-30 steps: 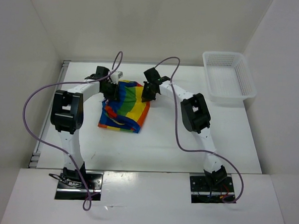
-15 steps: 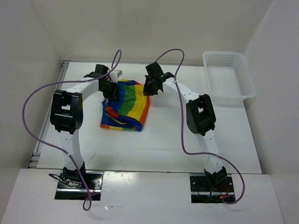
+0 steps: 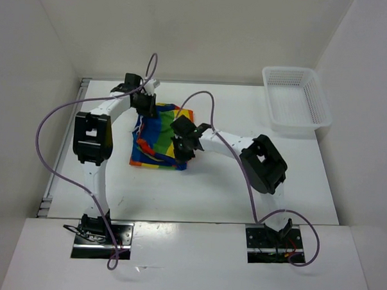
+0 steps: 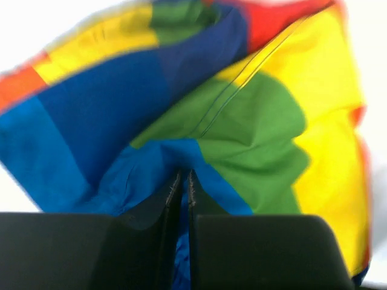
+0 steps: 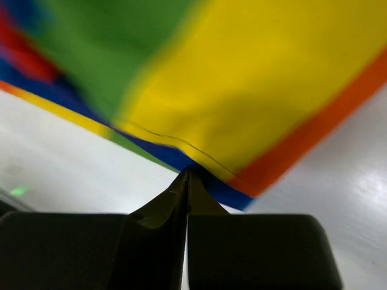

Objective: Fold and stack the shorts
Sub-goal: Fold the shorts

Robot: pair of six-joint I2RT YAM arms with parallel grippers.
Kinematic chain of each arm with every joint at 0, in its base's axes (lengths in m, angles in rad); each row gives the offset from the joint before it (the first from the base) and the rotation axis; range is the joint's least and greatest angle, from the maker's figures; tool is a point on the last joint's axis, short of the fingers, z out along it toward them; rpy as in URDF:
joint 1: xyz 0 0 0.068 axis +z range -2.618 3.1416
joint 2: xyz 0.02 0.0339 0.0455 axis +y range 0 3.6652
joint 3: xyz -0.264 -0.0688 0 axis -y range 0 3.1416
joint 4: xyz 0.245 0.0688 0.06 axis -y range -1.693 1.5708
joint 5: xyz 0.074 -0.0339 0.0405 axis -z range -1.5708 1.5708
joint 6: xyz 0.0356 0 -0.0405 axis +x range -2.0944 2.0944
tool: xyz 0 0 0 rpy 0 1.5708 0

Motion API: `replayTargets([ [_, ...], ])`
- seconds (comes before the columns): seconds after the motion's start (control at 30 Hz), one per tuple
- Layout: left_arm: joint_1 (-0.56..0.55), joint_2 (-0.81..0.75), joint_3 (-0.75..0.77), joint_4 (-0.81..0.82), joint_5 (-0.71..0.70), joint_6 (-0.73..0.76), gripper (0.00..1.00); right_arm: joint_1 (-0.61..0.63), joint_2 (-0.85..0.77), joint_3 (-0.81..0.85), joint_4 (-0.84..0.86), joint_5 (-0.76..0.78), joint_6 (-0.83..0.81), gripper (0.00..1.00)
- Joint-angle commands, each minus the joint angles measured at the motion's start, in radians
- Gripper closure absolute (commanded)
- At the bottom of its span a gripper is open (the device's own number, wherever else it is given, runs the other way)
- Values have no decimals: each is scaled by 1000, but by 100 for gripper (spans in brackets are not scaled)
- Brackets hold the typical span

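The rainbow-striped shorts (image 3: 157,132) lie bunched on the white table (image 3: 217,184), left of centre. My left gripper (image 3: 144,105) is at their far left corner. In the left wrist view it (image 4: 181,176) is shut on a fold of the blue fabric (image 4: 145,175). My right gripper (image 3: 179,143) is over the shorts' near right part. In the right wrist view it (image 5: 188,172) is shut and empty, just over the blue and yellow hem of the shorts (image 5: 242,78). The drawstring does not show clearly.
A white plastic mesh basket (image 3: 295,98) stands at the far right of the table. White walls enclose the table at the back and both sides. Purple cables loop over both arms.
My right gripper has moved from the shorts' far right corner toward me and to the left, carrying nothing. The shorts look about as wide as before. My left gripper shifted slightly farther away.
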Motion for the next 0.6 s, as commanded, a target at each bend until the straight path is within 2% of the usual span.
replayTargets([
  [0.0,7,11,-18,6,23,4,87,-19,-4,-87,44,20,-9,100],
  [0.23,7,44,-18,15,-12,4,87,-19,16,-96,44,63,0,100],
  [0.37,16,44,16,-17,-28,4,87,-19,-73,-96,29,72,0,100],
  [0.47,16,-26,44,-26,11,4,79,-19,-182,-47,-23,121,-9,97],
  [0.5,16,-46,60,-26,40,4,75,-19,-211,-35,-49,164,-18,93],
  [0.53,16,-66,79,-35,52,4,58,-19,-239,-16,-63,184,-18,75],
  [0.57,16,-104,91,-44,64,4,47,-31,-288,-16,-75,198,-27,61],
])
